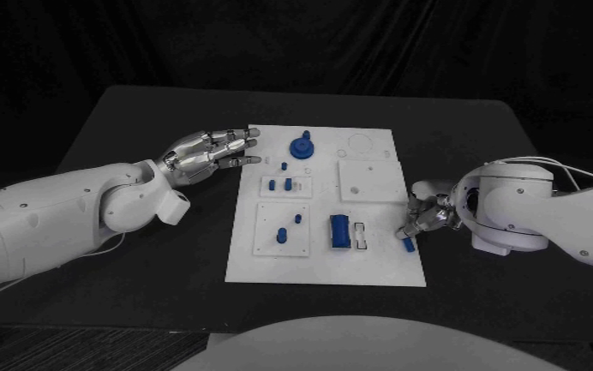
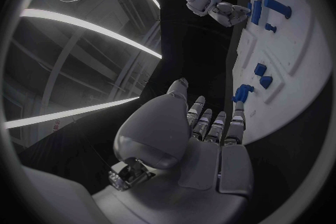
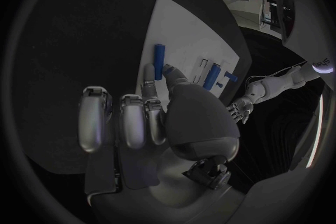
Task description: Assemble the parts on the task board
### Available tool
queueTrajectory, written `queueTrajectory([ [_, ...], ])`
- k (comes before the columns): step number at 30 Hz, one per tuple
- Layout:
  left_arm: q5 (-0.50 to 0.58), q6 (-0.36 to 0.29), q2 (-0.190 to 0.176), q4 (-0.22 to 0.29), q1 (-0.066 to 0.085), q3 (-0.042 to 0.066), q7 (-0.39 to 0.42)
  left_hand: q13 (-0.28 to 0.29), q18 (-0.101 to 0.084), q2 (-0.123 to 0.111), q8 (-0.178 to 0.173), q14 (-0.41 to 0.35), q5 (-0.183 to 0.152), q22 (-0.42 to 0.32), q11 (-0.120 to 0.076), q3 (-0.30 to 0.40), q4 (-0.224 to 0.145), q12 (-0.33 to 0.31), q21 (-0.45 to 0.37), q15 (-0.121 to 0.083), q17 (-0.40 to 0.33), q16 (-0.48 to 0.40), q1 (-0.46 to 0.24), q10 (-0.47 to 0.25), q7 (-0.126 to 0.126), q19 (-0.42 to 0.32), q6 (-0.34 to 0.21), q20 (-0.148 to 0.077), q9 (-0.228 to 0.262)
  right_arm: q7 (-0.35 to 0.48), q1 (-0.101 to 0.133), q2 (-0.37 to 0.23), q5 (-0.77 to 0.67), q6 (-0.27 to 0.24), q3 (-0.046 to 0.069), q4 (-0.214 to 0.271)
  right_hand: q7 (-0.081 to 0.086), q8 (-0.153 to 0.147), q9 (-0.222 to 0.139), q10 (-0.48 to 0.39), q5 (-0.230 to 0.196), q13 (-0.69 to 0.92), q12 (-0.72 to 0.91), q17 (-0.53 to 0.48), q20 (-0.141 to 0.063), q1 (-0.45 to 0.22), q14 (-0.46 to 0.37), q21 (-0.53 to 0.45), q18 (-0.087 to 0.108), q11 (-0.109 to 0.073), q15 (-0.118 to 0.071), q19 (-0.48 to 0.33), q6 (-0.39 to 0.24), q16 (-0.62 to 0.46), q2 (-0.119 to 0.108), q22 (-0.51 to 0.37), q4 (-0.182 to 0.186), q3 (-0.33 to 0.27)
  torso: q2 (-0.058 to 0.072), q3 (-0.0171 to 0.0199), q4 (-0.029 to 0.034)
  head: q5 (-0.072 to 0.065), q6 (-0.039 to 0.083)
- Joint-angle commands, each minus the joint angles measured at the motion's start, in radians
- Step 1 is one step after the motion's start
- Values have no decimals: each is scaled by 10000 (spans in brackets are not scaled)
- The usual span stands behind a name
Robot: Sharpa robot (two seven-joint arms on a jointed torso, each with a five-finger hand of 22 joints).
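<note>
The white task board (image 1: 371, 268) lies in the middle of the black table. On it are a blue round knob (image 1: 302, 146), small blue pegs (image 1: 282, 185) and a blue block (image 1: 338, 231). My right hand (image 1: 427, 217) is at the board's right edge. Its thumb and a finger pinch the end of a short blue bar (image 1: 407, 241), seen in the right wrist view as the bar (image 3: 159, 60) lying along the board's edge (image 3: 189, 33). My left hand (image 1: 210, 152) hovers at the board's upper left edge, fingers stretched out and holding nothing. The left wrist view has the left forefinger reaching over the board's edge.
Two more small blue pieces (image 1: 283, 235) sit on the board's lower-left plate, and a white slotted piece (image 1: 361, 236) lies beside the blue block. Bare black table (image 1: 136, 105) surrounds the board, with a dark curtain behind.
</note>
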Motion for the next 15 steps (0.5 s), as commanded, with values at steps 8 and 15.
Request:
queueTrajectory([
  [8, 56, 164, 17, 21, -18, 8, 81, 10, 91, 35, 26, -1, -4, -18, 37, 15, 36, 39, 57, 16, 11, 32, -47, 64, 22, 58, -30, 2, 3, -213, -155, 158, -14, -15, -41, 53, 321, -429, -466, 1065, 471, 2634, 36, 162, 252, 216, 642, -117, 60, 309, 278, 292, -469, -68, -164, 2012, -676, 626, -9, 8, 17, -3, -1],
  [15, 56, 184, 28, 19, -23, 8, 82, 10, 90, 38, 25, -2, -4, -27, 43, 20, 32, 42, 56, 17, 11, 32, -43, 67, 24, 54, -30, 3, 3, -213, -215, 268, -82, -254, -41, 42, 262, -59, -363, 1065, 955, 2634, 36, 97, 264, 430, 628, -128, 70, 266, 258, 293, -142, -82, -222, 2013, -1195, 1042, -9, 9, 19, 0, -1],
])
